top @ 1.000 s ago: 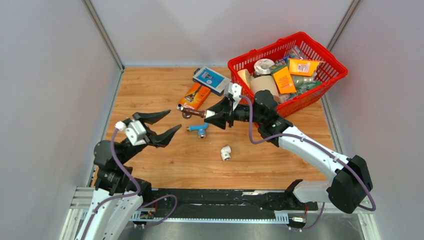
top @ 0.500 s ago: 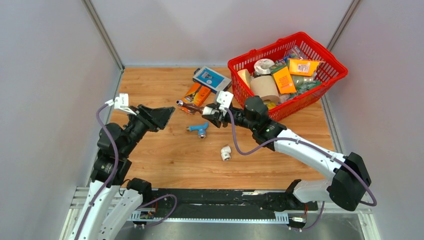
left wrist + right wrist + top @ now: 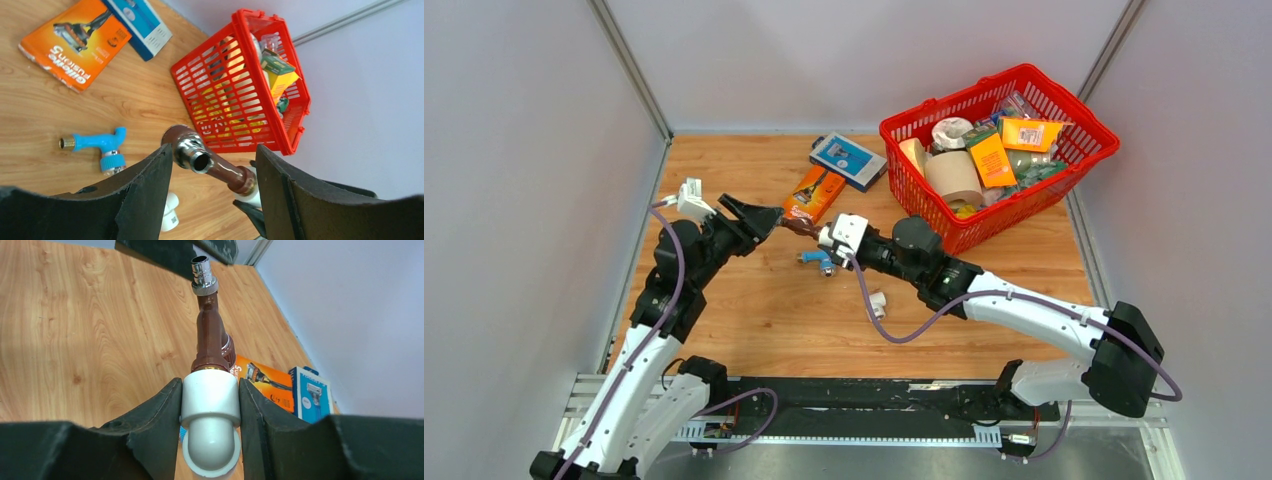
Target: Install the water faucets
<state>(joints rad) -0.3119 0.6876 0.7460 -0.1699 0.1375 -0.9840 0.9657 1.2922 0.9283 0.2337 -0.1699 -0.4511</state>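
Note:
My right gripper (image 3: 210, 385) is shut on a white elbow fitting (image 3: 210, 410) with the dark brown faucet (image 3: 210, 340) standing out of it, silvery end forward. In the top view the right gripper (image 3: 824, 238) holds it above the table's middle. My left gripper (image 3: 769, 218) meets it from the left. In the left wrist view its jaws (image 3: 214, 152) are open on either side of the brown faucet's silvery end (image 3: 197, 156). The left finger (image 3: 145, 195) is close beside it. The light blue faucet (image 3: 817, 260) lies on the wood (image 3: 97, 144) below them.
A second white elbow fitting (image 3: 877, 303) lies on the table. An orange razor pack (image 3: 814, 192) and a blue box (image 3: 848, 160) lie behind. A full red basket (image 3: 1064, 165) stands at the back right. Grey walls close in both sides.
My left arm has come down and turned, its jaws now round the faucet's end. My right arm has held the elbow and brown faucet in about the same place.

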